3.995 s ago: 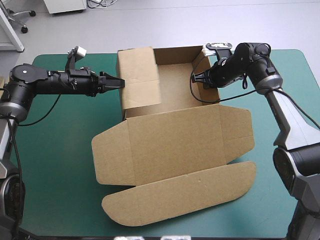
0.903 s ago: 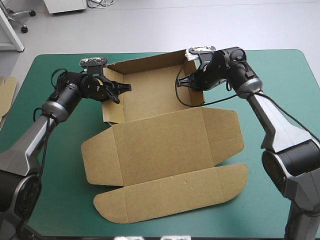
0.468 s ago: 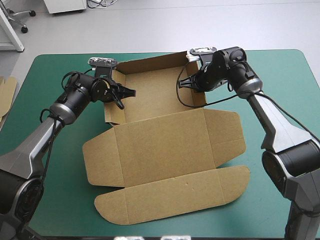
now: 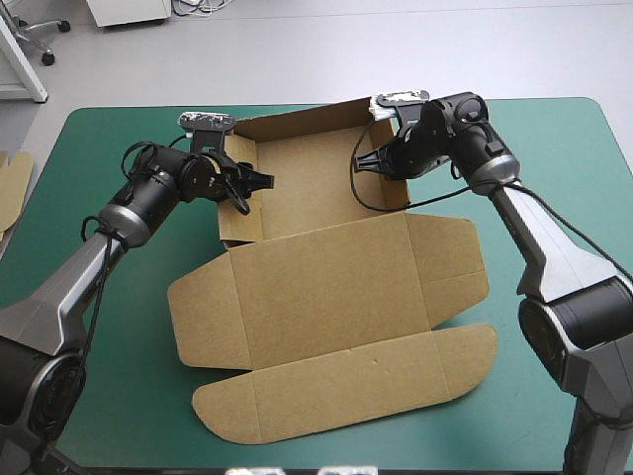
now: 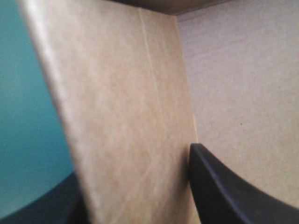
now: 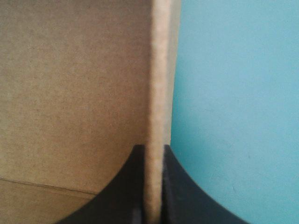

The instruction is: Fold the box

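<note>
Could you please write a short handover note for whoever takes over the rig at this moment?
Left gripper: part open at the box's left wall, one finger on each side.
Right gripper: shut on the right wall, one finger on each side.
Box: on the teal-green table, with the tray toward the far edge. The lid lies flat toward the near edge, flaps spread. Spare board lies at the table's left edge.
Done: the tray's side and far walls stand.
Left: I cannot see whether the side walls are tucked. Probably secure them, then release.
</note>
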`<state>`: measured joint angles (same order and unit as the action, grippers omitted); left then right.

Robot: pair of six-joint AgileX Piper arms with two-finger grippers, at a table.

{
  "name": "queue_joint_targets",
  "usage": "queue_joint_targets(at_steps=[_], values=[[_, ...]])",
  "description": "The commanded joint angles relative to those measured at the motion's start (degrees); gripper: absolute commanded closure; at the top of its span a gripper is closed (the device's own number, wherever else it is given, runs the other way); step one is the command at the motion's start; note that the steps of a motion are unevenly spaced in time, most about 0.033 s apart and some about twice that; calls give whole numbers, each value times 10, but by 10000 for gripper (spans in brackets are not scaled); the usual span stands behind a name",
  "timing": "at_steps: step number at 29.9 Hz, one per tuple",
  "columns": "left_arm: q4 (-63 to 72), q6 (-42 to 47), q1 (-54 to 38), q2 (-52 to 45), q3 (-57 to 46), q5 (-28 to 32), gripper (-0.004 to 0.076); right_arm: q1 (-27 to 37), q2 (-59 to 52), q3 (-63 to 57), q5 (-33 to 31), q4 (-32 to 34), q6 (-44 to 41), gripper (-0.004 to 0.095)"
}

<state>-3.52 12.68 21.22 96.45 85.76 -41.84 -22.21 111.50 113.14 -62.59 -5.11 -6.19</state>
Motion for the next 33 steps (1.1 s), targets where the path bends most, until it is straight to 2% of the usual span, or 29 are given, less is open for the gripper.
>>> queue_joint_targets(at_steps=[1,3,5,6,10,14,28,33], values=[[35,-5,10,-31,17,68,406,-5,-35,22,36,-49,9,926],[51,-5,10,-31,17,73,519,-5,-35,22,41,-49,9,926],[51,-5,10,-32,17,77,703,-5,-35,22,43,-49,9,926],[53,-8,10,-32,17,80,734,-5,-35,22,43,-49,9,926],[63,-18,10,-32,18,109,738,-5,-35,22,43,-49,4,926],[57,-17,10,-32,29,105,738,-5,-35,22,32,-39,-3,926],[-52,19,9,-31,68,-47,738,-5,-35,22,-82,-34,-19,926],[-61,16,9,-28,80,-94,738,-9,-35,22,-89,-47,-27,926]])
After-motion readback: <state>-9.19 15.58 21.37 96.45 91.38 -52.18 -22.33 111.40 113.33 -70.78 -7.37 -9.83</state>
